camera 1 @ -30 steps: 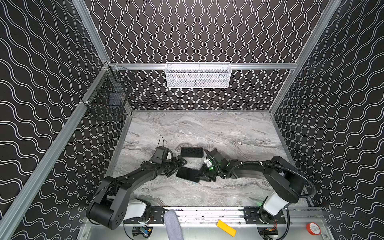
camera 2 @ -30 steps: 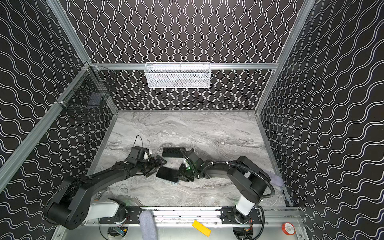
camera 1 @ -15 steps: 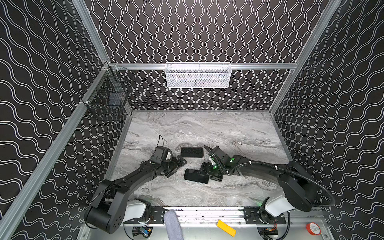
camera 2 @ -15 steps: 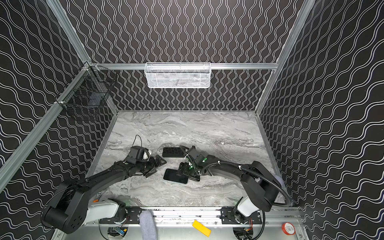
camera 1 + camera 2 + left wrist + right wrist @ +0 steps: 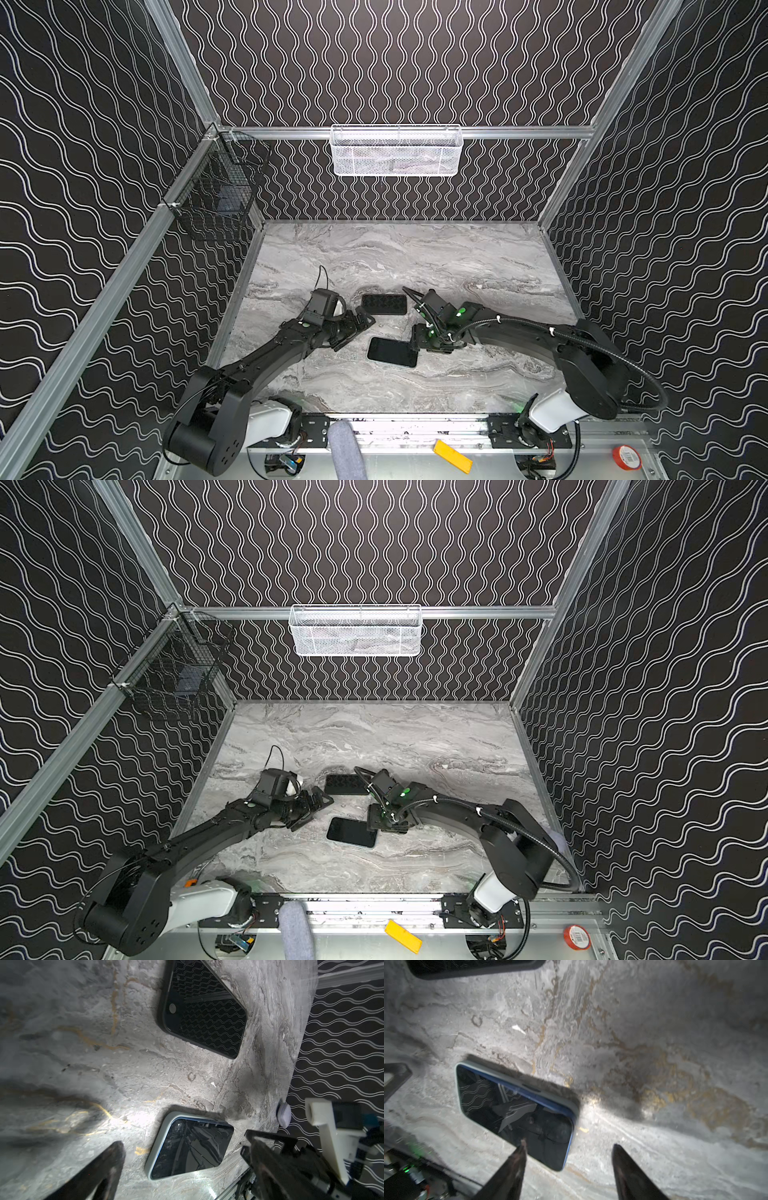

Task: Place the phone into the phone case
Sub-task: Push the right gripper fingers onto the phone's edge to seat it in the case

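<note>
The phone [image 5: 392, 352] [image 5: 351, 832] lies flat and screen up near the table's front middle. Its edge is blue, and the pale grey rim of the phone case [image 5: 158, 1145] [image 5: 517, 1076] runs round it. My right gripper [image 5: 415, 343] [image 5: 569, 1146] is open at the phone's right end. One of its fingertips [image 5: 522, 1144] is over the screen and the other is over bare table. My left gripper [image 5: 356, 331] [image 5: 185, 1145] is open just left of the phone and apart from it, with nothing in it.
A second glossy black slab [image 5: 383, 304] [image 5: 203, 1014] with a round mark near one end lies just behind both grippers. A white mesh basket [image 5: 397, 151] hangs on the back wall and a black wire basket [image 5: 216, 199] on the left wall.
My right gripper was shut on the phone beside the left gripper. It has since opened and drawn back to the right, and the phone now lies flat. The left arm has barely moved.
</note>
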You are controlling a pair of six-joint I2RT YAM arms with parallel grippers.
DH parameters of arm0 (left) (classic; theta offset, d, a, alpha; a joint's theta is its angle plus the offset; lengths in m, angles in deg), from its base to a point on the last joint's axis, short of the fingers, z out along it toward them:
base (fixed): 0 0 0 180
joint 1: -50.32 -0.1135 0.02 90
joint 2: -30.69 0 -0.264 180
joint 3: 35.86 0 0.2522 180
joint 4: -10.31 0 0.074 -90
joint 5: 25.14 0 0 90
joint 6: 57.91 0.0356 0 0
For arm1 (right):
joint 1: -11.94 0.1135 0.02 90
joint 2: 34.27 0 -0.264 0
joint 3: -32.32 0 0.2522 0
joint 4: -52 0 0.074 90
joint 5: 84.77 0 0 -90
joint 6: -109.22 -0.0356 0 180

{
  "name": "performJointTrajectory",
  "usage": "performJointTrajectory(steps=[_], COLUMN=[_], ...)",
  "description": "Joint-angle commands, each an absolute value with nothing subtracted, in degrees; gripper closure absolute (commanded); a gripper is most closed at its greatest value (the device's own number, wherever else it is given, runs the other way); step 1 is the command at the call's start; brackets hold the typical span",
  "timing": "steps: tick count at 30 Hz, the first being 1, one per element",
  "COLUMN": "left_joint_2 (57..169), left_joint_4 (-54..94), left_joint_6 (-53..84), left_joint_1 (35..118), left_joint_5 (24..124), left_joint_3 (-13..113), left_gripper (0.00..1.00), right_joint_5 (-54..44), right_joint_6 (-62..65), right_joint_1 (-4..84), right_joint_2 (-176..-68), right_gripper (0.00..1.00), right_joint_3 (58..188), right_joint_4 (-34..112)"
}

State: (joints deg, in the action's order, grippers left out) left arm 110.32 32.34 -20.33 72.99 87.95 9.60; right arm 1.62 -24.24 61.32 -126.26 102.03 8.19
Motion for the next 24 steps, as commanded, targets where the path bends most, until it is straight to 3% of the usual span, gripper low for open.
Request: performJointTrajectory(steps=[1,14,24], left_joint_2=[110.51,109.97,98.21], left_joint_4=[31.98,31.23,39.7], left_joint_6=[-18.97,-20.07,-20.03], left_joint_1=[73.68,74.55,74.78], left_joint_5=[87.36,86.97,81.27], left_joint_3=[10.08,9.89,9.41], left_gripper=[0.01,0.01,0.02], right_joint_5=[2.75,4.3,4.02], right_joint_6=[-20.96,-19.73,-19.31], right_joint_1=[61.61,63.62,63.69], right_joint_2=[-128.89,-131.23,-135.84], right_gripper=[0.44,0.49,0.58], right_joint_3=[102.81,102.32,98.29], right_joint_4=[6.0,4.06,6.22])
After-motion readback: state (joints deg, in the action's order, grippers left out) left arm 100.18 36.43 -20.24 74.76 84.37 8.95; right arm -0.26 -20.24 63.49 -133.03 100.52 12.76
